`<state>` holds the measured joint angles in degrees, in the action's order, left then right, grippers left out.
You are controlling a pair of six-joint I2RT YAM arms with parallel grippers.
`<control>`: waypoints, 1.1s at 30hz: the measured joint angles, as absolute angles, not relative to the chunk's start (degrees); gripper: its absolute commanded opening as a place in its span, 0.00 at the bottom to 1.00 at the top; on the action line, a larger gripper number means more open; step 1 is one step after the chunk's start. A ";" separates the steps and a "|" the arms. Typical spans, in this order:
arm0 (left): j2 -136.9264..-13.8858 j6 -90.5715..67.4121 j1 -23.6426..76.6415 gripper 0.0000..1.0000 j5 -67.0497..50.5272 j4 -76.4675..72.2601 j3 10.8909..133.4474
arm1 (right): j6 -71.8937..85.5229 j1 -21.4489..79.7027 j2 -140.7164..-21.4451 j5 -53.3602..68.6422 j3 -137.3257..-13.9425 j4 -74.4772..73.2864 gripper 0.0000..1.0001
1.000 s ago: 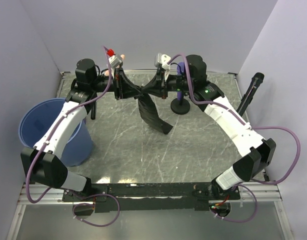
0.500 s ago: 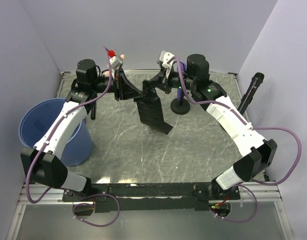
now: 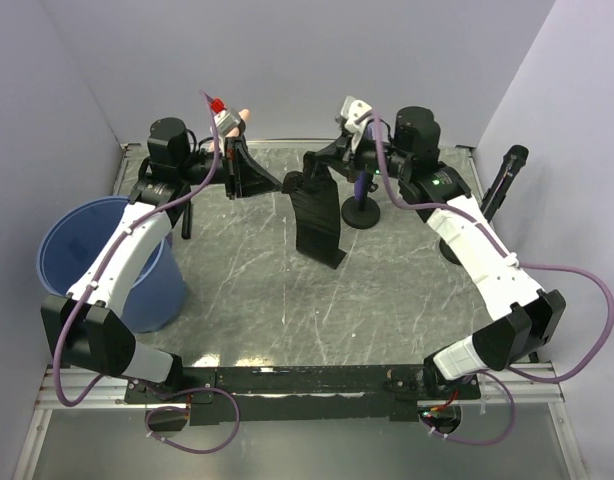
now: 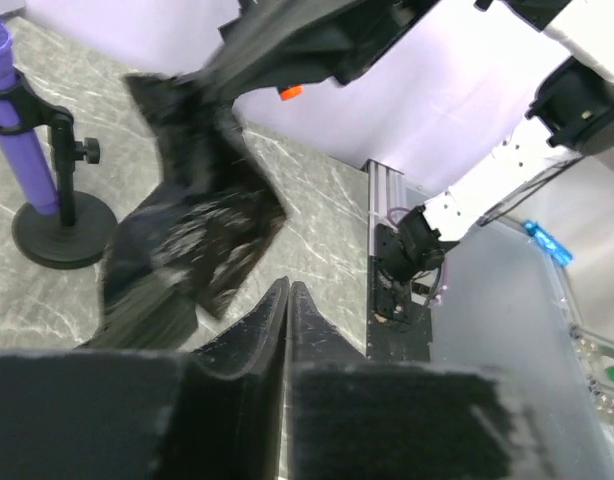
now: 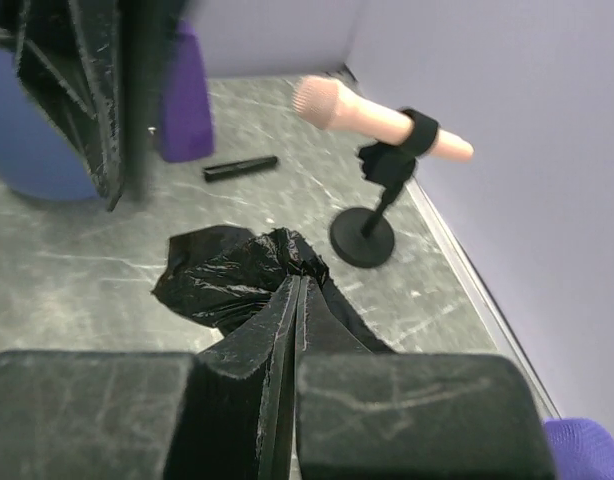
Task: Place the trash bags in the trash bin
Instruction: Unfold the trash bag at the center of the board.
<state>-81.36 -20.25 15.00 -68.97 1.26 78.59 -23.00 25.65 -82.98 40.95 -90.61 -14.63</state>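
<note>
Height matters: right end effector [image 3: 316,157], clamped on the hanging bag [image 3: 317,220], should clear the bin [image 3: 152,295] rim at 9 o'clock; left end effector [image 3: 267,180] is closed, hold unclear.

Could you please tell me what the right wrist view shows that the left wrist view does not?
Only the right wrist view shows the blue trash bin, a pink cylinder on a black stand and a black stick lying on the table. Only the left wrist view shows the right arm, its white links and base. Both show the black trash bag, the table, and their own gripper shut: left gripper, right gripper.
</note>
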 measured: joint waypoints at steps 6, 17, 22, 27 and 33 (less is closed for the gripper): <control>-81.58 -22.72 14.85 0.57 -68.18 -2.50 78.56 | -21.65 24.82 -81.36 48.51 -90.21 -14.52 0.00; -85.06 -23.20 19.44 0.57 -68.88 -6.66 79.85 | -16.27 25.10 -81.93 54.04 -90.00 -11.60 0.00; -86.15 -24.73 21.67 0.57 -69.10 -9.58 79.94 | -14.76 26.06 -83.22 54.52 -90.00 -10.68 0.00; -86.72 -26.30 22.55 0.38 -69.56 -12.49 80.68 | -13.76 27.31 -83.55 54.52 -90.00 -10.07 0.00; -88.40 -28.42 22.20 0.07 -70.13 -15.46 80.79 | -12.29 27.62 -83.55 54.92 -90.00 -8.75 0.00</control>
<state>-88.40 -28.42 22.20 -70.13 -15.46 80.79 -12.29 27.62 -83.55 54.92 -90.00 -8.75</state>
